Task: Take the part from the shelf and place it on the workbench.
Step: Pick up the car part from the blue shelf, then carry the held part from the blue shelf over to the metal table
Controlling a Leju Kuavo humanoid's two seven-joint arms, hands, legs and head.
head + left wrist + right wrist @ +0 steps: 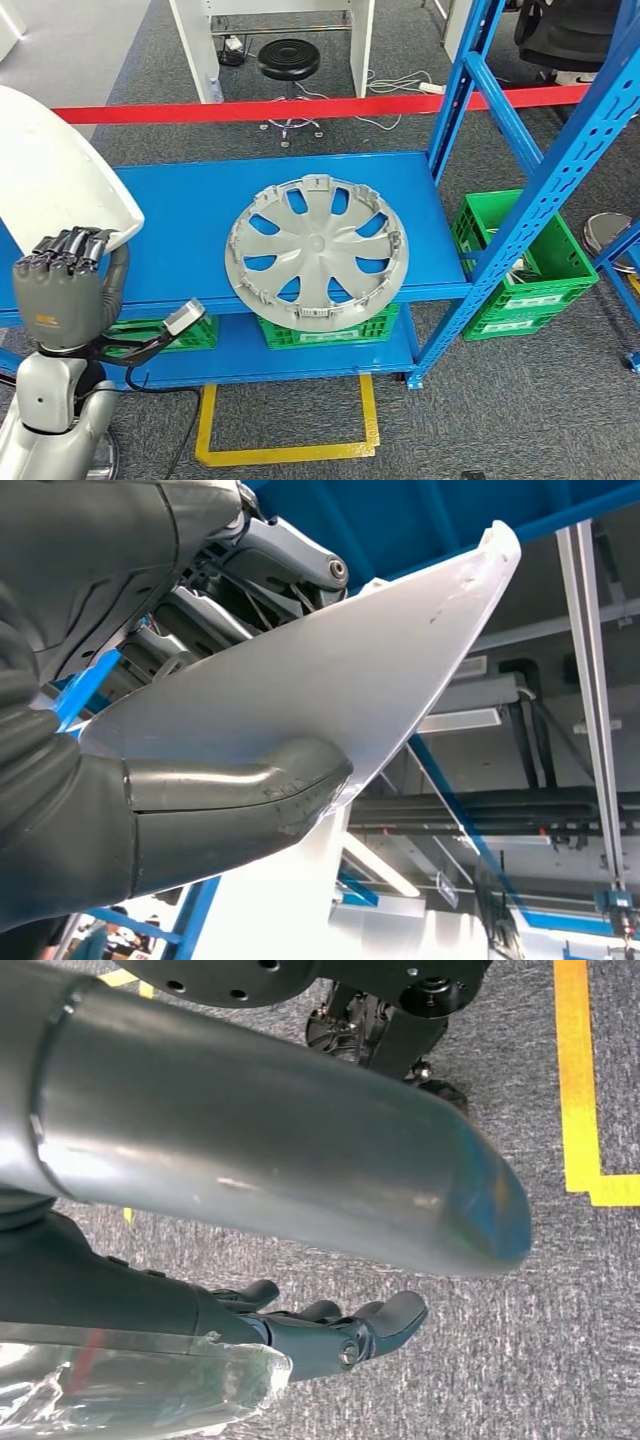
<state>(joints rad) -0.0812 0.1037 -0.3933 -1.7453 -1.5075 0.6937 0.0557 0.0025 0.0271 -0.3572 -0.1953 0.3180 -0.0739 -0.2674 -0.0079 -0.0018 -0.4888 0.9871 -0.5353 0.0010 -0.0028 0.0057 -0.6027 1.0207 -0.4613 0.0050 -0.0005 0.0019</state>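
Shelf: blue rack (189, 215), silver hubcap (317, 250) on top.
L hand (64, 285): grips white panel (53, 170).
R hand (332, 1330): fingers loosely extended, nothing held, over carpet.

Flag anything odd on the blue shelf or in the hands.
The silver plastic hubcap on the blue metal shelf overhangs the shelf's front edge, its rim past the lip. The left hand grips a white curved plastic panel, thumb and fingers on opposite faces. The right hand holds nothing.

Blue shelf, grey and white parts

A silver-grey hubcap (317, 250) is lying on the blue shelf (181, 215); green crates (528, 265) are sitting by grey carpet with yellow tape (287, 452); the dark grey left robot hand (60, 285) is holding a white part (53, 170).
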